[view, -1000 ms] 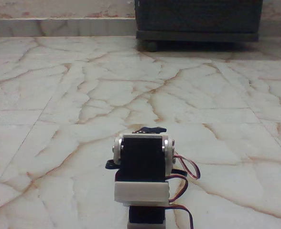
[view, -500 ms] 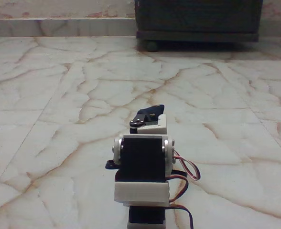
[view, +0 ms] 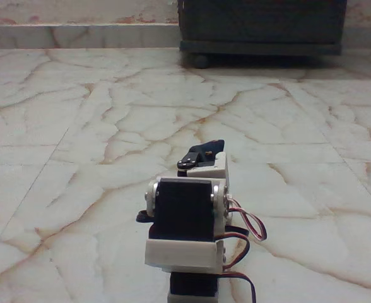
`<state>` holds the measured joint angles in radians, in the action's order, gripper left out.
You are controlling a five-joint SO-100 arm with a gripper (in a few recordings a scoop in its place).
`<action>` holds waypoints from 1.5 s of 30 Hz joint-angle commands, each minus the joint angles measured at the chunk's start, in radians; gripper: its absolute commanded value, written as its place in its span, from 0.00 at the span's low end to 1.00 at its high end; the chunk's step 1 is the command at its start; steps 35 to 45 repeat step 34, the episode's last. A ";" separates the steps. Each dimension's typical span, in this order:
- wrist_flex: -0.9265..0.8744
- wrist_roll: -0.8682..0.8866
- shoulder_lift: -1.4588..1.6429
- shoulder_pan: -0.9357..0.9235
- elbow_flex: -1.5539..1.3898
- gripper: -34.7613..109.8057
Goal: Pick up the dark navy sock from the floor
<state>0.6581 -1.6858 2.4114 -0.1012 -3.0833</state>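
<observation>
The floor (view: 78,126) is glossy cream marble with reddish-brown veins, stretching from the near edge to the back wall. The dark navy sock is out of view. My arm stands at the bottom centre, seen from behind: a black servo block in a white bracket (view: 184,218) with red and black wires (view: 248,227) looping off its right side. Above and behind that block, a black-and-white end part of the arm, the gripper (view: 202,158), sticks up and leans to the right. Its fingers are closed.
A dark wheeled cabinet (view: 261,25) stands at the back right, one wheel (view: 200,61) on the floor. A low pale step (view: 78,35) runs along the back wall. Open marble lies to the left, right and ahead of the arm.
The arm's end part has risen from behind the servo block, going up and slightly right. The servo block itself has tilted a little to the left.
</observation>
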 commanded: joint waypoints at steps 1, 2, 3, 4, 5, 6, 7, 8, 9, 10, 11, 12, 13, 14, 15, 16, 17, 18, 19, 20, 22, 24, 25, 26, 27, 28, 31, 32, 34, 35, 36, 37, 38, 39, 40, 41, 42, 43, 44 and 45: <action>0.000 0.021 0.040 0.012 0.002 0.24; -0.002 0.026 0.040 0.020 0.002 0.24; -0.003 0.035 0.040 0.026 0.002 0.24; -0.005 0.041 0.040 0.034 0.002 0.24; -0.005 0.044 0.038 0.037 0.002 0.24; -0.006 0.046 0.037 0.038 0.002 0.24; -0.005 0.046 0.037 0.043 0.002 0.24; -0.005 0.054 0.037 0.048 0.002 0.24; -0.005 0.060 0.037 0.051 0.002 0.24; -0.005 0.067 0.037 0.051 0.002 0.24; -0.006 0.066 0.037 0.051 0.002 0.24; -0.006 0.063 0.037 0.049 0.002 0.24; -0.008 0.061 0.035 0.048 0.002 0.24; -0.009 0.060 0.035 0.046 0.002 0.24; -0.008 0.061 0.035 0.044 0.002 0.24; -0.005 0.063 0.035 0.046 0.002 0.24; -0.006 0.064 0.035 0.049 0.002 0.24; -0.008 0.064 0.035 0.052 0.002 0.24; -0.009 0.066 0.035 0.052 0.002 0.24; -0.009 0.066 0.034 0.052 0.002 0.24; -0.012 0.067 0.034 0.052 0.002 0.24; -0.014 0.067 0.034 0.052 0.002 0.24; -0.015 0.069 0.032 0.052 0.002 0.24; -0.015 0.069 0.034 0.052 0.002 0.24; -0.015 0.069 0.032 0.054 0.002 0.24; -0.018 0.067 0.032 0.052 0.002 0.24; -0.020 0.066 0.032 0.052 0.002 0.24; -0.023 0.064 0.032 0.052 0.002 0.24; -0.023 0.064 0.032 0.052 0.002 0.24; -0.023 0.064 0.032 0.052 0.002 0.24; -0.023 0.064 0.032 0.052 0.002 0.24; -0.023 0.064 0.032 0.052 0.002 0.24; -0.023 0.064 0.032 0.052 0.002 0.24; -0.023 0.064 0.032 0.052 0.002 0.24; -0.023 0.064 0.032 0.052 0.002 0.24; -0.023 0.064 0.032 0.052 0.002 0.24; -0.023 0.064 0.032 0.052 0.002 0.24; -0.023 0.064 0.032 0.052 0.002 0.24; -0.023 0.064 0.032 0.052 0.002 0.24; -0.023 0.064 0.032 0.052 0.002 0.24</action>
